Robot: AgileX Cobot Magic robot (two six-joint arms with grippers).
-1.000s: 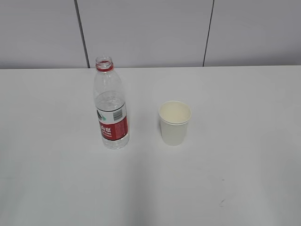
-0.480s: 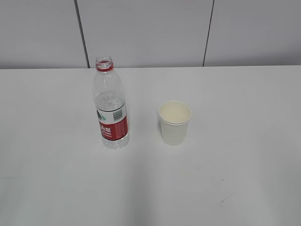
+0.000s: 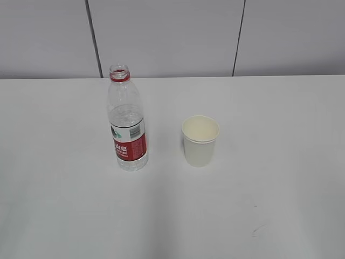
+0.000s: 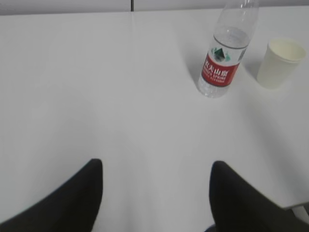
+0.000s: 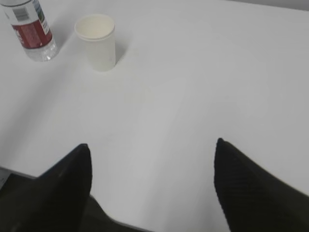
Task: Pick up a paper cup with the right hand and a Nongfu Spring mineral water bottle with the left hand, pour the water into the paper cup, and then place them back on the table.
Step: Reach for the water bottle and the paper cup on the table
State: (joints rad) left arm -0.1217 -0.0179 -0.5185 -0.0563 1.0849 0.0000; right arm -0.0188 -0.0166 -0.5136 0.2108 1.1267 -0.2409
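Observation:
The clear Nongfu Spring bottle [image 3: 128, 121] with red neck ring, red-and-white label and no cap stands upright on the white table [image 3: 280, 189], left of centre. Water fills its lower part. The cream-white paper cup [image 3: 200, 140] stands upright and empty to its right, apart from it. Neither gripper shows in the exterior view. My left gripper [image 4: 157, 166] is open and empty over bare table, with the bottle [image 4: 224, 58] and cup [image 4: 280, 63] far ahead to the right. My right gripper [image 5: 152, 145] is open and empty, with the cup [image 5: 98, 41] and bottle [image 5: 30, 29] far ahead to the left.
A grey panelled wall [image 3: 172, 38] with dark vertical seams stands behind the table's far edge. A few small dark marks [image 3: 253, 232] lie on the tabletop at the front right. The table's near edge shows at the bottom left of the right wrist view [image 5: 14, 175].

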